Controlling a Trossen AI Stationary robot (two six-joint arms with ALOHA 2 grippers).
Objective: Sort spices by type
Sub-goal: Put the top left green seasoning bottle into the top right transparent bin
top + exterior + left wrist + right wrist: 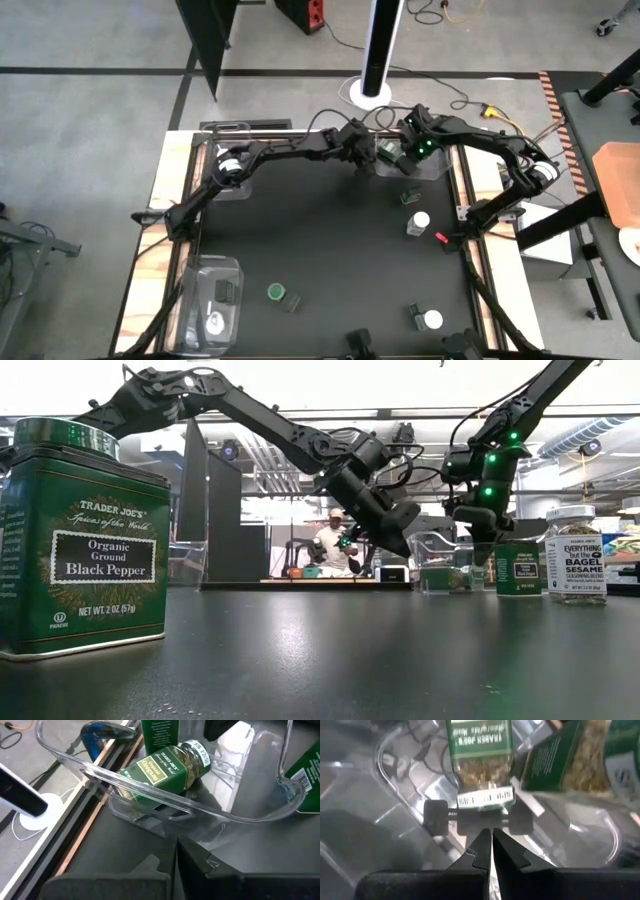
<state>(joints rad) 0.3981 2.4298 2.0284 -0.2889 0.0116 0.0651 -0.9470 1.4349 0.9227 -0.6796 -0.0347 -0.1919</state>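
A clear tray stands at the table's far edge. In it lies a green-labelled oregano jar on its side, among other green-labelled jars. My left gripper is shut just outside the tray's left rim, slanting down over the black table. My right gripper is shut and points down into the tray, just short of a lying jar's end. Loose spices stand on the table: two with green lids and two with white lids.
A second clear tray with small jars sits at the near left corner. In the low view a large black pepper tin stands close to the camera on the left, and a sesame seasoning jar on the right. The table's middle is bare.
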